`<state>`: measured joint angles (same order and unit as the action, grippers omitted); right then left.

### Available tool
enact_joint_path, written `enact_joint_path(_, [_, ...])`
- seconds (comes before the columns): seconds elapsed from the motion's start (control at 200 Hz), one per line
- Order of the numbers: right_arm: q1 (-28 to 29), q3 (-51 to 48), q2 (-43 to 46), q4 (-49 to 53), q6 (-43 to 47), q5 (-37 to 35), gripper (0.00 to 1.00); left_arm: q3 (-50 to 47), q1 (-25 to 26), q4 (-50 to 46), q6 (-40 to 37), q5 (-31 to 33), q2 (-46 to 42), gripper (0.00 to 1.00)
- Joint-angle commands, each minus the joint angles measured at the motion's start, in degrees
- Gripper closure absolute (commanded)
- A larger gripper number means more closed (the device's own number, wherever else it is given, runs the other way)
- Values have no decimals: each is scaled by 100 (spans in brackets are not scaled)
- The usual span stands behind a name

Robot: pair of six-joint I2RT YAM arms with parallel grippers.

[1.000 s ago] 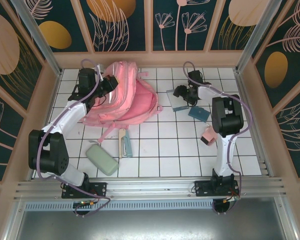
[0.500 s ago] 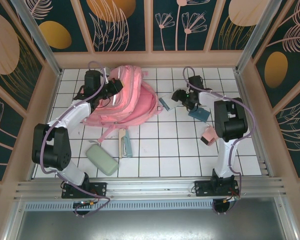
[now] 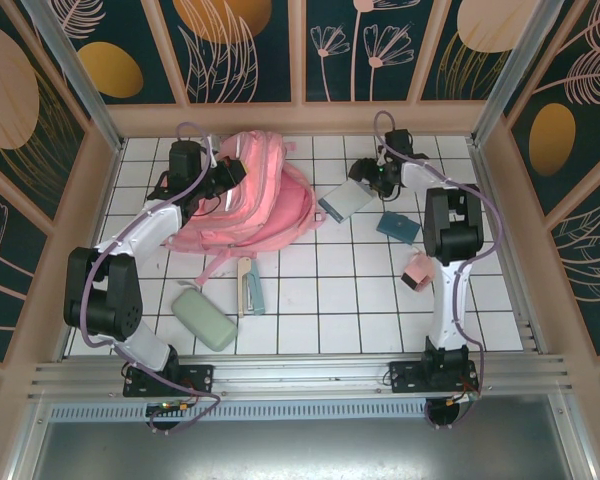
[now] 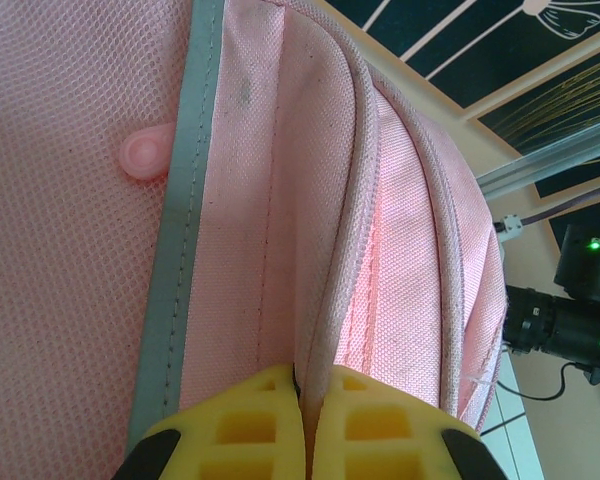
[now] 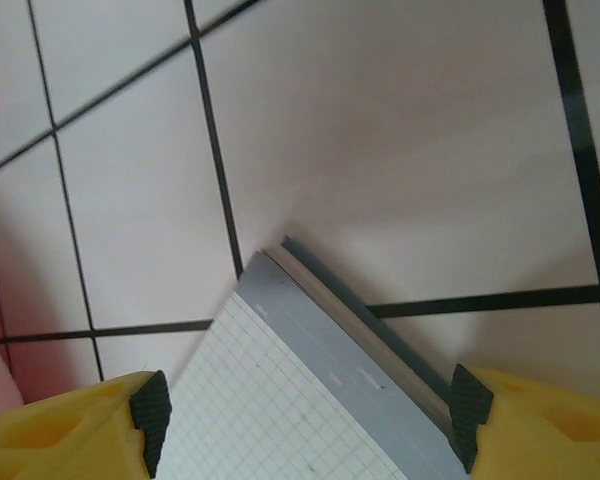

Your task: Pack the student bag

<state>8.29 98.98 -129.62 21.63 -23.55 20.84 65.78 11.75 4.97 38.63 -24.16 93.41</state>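
Observation:
The pink student bag (image 3: pixel 265 200) lies at the back left of the tiled table. My left gripper (image 3: pixel 230 172) is at its upper left edge. In the left wrist view the yellow fingers (image 4: pixel 250 430) are shut on a piped seam of the student bag (image 4: pixel 400 200), next to a pale strip. My right gripper (image 3: pixel 368 180) is at the back, right of the bag, open at a grey-edged grid notepad (image 3: pixel 345 201) on the tiles. In the right wrist view the notepad (image 5: pixel 310 400) spans the gap between the black pads (image 5: pixel 150 410).
A teal booklet (image 3: pixel 398 227) and a small pink object (image 3: pixel 416 270) lie beside the right arm. A pale green case (image 3: pixel 204 317) and a ruler with a teal item (image 3: pixel 248 285) lie in front of the bag. A wooden wall borders the tiles.
The right gripper has moved slightly towards the back. The left gripper moved slightly down along the bag a second ago and has held still since.

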Motion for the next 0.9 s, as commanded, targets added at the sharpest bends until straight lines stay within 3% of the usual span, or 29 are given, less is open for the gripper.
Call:
enact_joint_path(0.0, [-33, 310, -195, 471, 312, 148, 24, 32, -68, 282, -29, 159, 132, 100])
enact_joint_path(0.115, [-19, 577, -470, 806, 453, 518, 24, 23, -67, 277, -39, 175, 125, 100])
enact_joint_path(0.26, [107, 167, -436, 908, 581, 1255, 28, 57, -67, 285, -35, 171, 164, 100])
enact_joint_path(0.631, [130, -1121, -161, -110, 323, 3319, 45, 41, -63, 364, 40, 8, 317, 100])
enact_joint_path(0.891, [379, -1119, -239, 131, 478, 3301, 42, 15, -59, 346, 23, 17, 301, 100])
